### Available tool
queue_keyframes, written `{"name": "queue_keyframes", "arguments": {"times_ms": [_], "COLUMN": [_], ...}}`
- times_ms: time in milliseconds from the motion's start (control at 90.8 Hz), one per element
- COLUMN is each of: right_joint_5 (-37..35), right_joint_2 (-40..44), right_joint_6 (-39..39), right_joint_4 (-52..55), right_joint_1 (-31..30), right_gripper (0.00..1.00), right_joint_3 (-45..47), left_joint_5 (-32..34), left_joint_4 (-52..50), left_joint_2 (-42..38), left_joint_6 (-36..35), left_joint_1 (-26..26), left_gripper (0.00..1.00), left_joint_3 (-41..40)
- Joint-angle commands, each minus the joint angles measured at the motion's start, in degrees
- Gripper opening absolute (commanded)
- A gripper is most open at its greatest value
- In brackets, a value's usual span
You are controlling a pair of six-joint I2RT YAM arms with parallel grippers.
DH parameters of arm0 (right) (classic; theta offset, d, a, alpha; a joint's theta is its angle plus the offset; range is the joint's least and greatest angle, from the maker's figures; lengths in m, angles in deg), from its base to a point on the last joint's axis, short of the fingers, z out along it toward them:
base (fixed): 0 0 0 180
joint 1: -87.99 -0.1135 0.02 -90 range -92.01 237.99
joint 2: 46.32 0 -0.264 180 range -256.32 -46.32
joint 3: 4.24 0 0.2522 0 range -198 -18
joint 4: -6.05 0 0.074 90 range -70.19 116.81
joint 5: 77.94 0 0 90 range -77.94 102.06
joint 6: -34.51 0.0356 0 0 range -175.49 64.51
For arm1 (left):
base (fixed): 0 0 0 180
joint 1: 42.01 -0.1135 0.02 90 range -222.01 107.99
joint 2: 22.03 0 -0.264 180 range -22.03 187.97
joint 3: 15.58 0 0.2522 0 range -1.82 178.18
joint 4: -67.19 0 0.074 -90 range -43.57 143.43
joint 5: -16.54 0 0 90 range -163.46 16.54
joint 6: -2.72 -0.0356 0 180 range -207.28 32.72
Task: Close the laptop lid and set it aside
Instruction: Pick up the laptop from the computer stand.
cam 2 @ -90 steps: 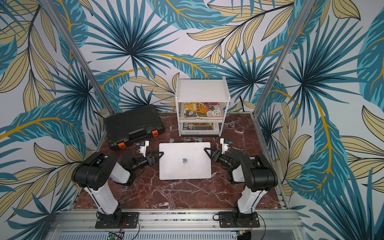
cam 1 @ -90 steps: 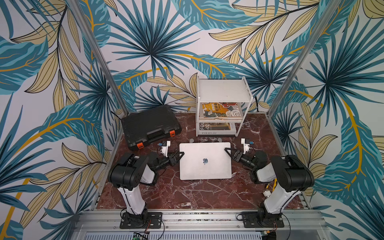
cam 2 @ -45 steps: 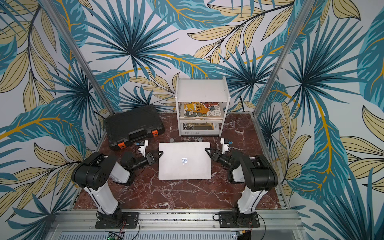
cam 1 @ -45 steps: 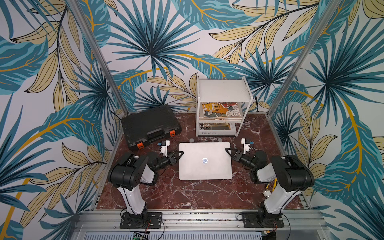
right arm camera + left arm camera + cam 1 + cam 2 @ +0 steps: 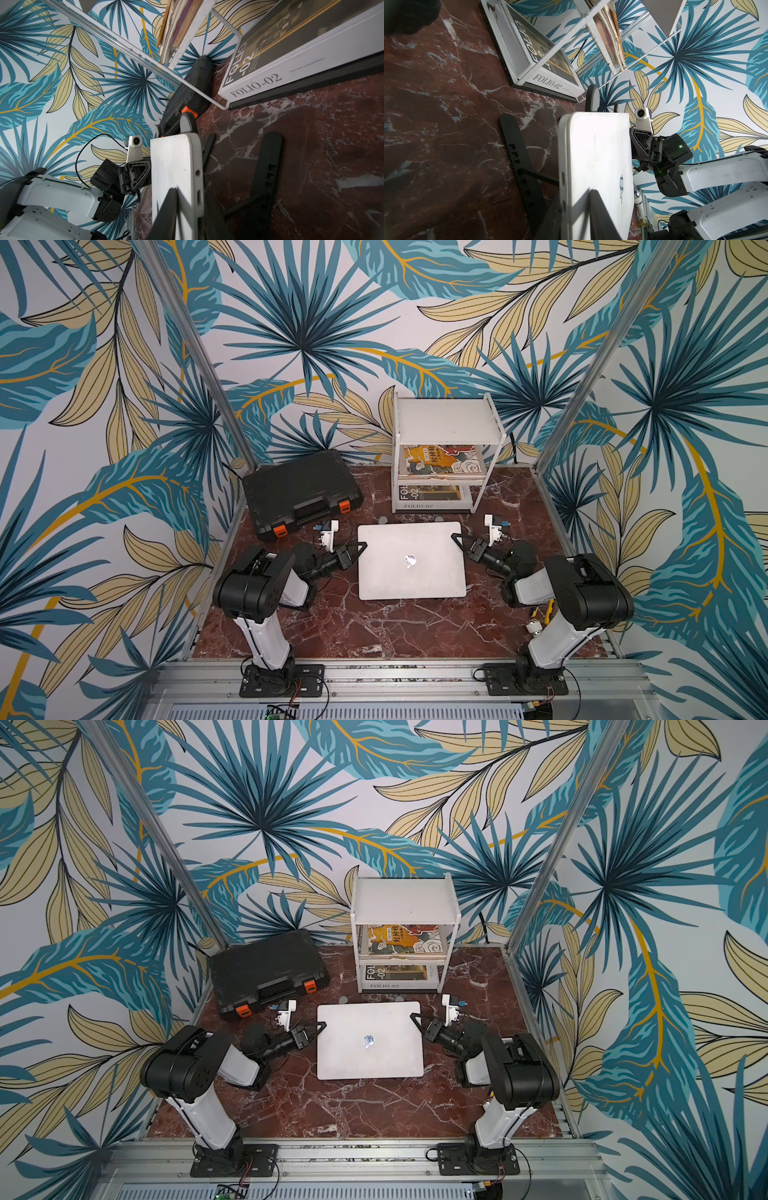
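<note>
The laptop sits in mid-table, its lid shut flat with the shiny logo facing up. My left gripper is shut on the laptop's left edge, one finger on the lid and one beneath the base. My right gripper is shut on the opposite edge in the same way. Both wrist views show the laptop held above the marble, over a black slotted stand.
A black ribbed case with orange latches lies at the back left. Just behind the laptop stands a white shelf rack holding books, with a FOLIO-02 book at its foot. Red marble tabletop stretches toward the front rail.
My right gripper's jaws have closed onto the laptop's right edge. The laptop looks slightly larger from above, as if raised a little. The left grip has held.
</note>
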Motion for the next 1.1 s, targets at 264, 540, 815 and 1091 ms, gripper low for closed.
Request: {"name": "queue_keyframes", "arguments": {"times_ms": [264,540,815,1091], "right_joint_5": [2.47,2.86,4.23,5.88], "right_joint_2": [5.21,4.03,6.91,8.63], "right_joint_6": [10.26,13.83,18.14,21.49], "right_joint_4": [-1.58,-1.57,-1.57,-1.58], "right_joint_1": [-2.83,-7.84,-9.37,-9.70], "right_gripper": [0.03,0.05,0.10,0.15], "right_joint_3": [-1.62,-5.59,-6.55,-6.63], "left_joint_5": [4.30,6.44,7.17,7.25], "left_joint_4": [-27.29,-45.97,-46.19,-48.28], "left_joint_2": [-16.53,-25.28,-24.22,-24.06], "left_joint_6": [-7.78,-10.91,-11.46,-10.56], "left_joint_1": [1.04,1.45,1.45,1.45], "left_gripper": [0.06,0.05,0.05,0.04], "left_joint_3": [5.57,10.57,10.76,13.04]}}
